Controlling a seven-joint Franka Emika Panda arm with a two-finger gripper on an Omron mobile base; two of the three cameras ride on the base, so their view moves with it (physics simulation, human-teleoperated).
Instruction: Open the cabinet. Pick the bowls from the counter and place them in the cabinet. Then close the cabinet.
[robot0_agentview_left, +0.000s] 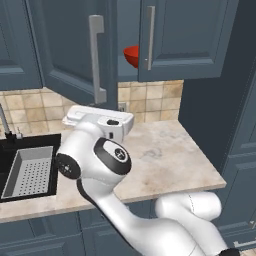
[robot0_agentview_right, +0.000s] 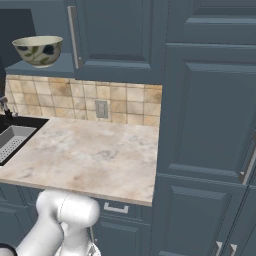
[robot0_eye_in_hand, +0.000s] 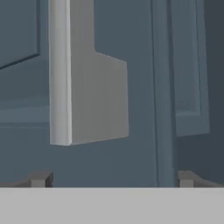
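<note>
The cabinet's left door (robot0_agentview_left: 65, 45) stands swung open; its right door (robot0_agentview_left: 185, 35) is about shut. The red bowl (robot0_agentview_left: 131, 56) shows in the gap between the doors, inside the cabinet. The cream-white bowl (robot0_agentview_right: 38, 50) with dark markings stands on the cabinet's bottom shelf (robot0_agentview_right: 35, 67). My gripper (robot0_eye_in_hand: 113, 180) is open, with nothing between its fingertips (robot0_eye_in_hand: 40, 179). The open door's silver bar handle (robot0_eye_in_hand: 60, 74) hangs close ahead of it, left of centre. In the left base view my white hand (robot0_agentview_left: 100, 120) sits just below that handle (robot0_agentview_left: 96, 60). The counter (robot0_agentview_left: 165, 155) holds no bowl.
A black sink (robot0_agentview_left: 10, 145) with a perforated grey tray (robot0_agentview_left: 30, 172) lies at the counter's left, a faucet (robot0_agentview_left: 5, 122) behind it. A tall dark cupboard (robot0_agentview_right: 210, 110) walls the counter's right end. An outlet (robot0_agentview_right: 101, 108) sits in the tiled backsplash.
</note>
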